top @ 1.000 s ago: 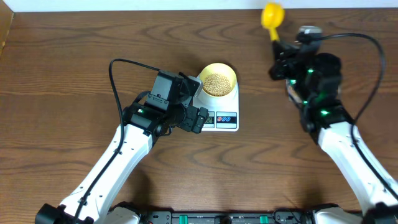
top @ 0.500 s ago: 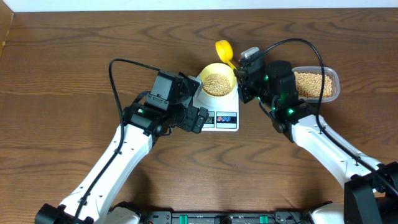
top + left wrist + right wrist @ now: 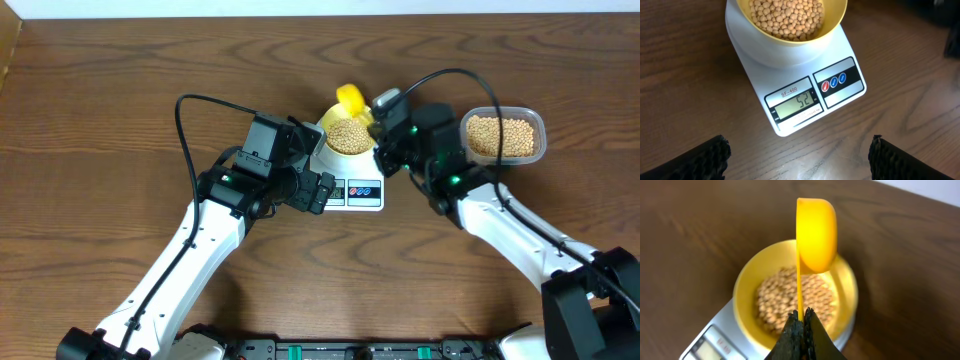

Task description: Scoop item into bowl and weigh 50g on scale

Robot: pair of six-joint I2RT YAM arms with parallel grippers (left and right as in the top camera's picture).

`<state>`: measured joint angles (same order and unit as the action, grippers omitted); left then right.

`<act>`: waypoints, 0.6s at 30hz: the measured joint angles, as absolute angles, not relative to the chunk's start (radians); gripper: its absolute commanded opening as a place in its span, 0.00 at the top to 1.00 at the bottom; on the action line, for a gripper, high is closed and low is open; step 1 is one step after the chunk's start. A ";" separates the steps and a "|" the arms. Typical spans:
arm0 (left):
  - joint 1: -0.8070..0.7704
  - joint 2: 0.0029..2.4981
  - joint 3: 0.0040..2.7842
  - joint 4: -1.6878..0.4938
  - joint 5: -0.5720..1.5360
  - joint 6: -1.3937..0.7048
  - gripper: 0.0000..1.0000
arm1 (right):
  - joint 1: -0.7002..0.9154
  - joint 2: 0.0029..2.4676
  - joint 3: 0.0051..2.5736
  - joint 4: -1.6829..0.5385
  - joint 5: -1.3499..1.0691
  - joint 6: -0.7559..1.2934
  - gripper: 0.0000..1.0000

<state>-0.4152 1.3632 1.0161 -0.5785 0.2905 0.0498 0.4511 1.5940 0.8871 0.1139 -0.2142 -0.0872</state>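
Scoop [image 3: 815, 235] now over bowl [image 3: 745, 300], scale [image 3: 790, 75] (SF-400) reads 52

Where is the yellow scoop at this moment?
In the overhead view the yellow scoop hangs over the far rim of the bowl, its handle pinched in the right end effector.

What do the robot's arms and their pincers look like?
The left arm and right arm are smooth white tubes with black joint housings dotted with small green lights. A thin black cable loops over each wrist. The left end effector has black ridged fingers; the right end effector tapers to dark narrow tips.
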 measured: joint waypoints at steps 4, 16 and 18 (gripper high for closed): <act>-0.415 1.363 1.016 -0.579 0.290 0.050 0.10 | 0.471 1.595 0.887 0.068 -0.216 -0.128 0.99; -0.415 1.363 1.016 -0.579 0.290 0.050 0.10 | 0.471 1.599 0.887 0.067 -0.179 -0.171 0.99; -0.415 1.363 1.016 -0.579 0.290 0.050 0.10 | 0.471 1.604 0.887 0.064 -0.178 -0.173 0.99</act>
<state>-0.4152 1.3632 1.0161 -0.5785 0.2905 0.0498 0.4709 1.6039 0.8871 0.0635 -0.1783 -0.1734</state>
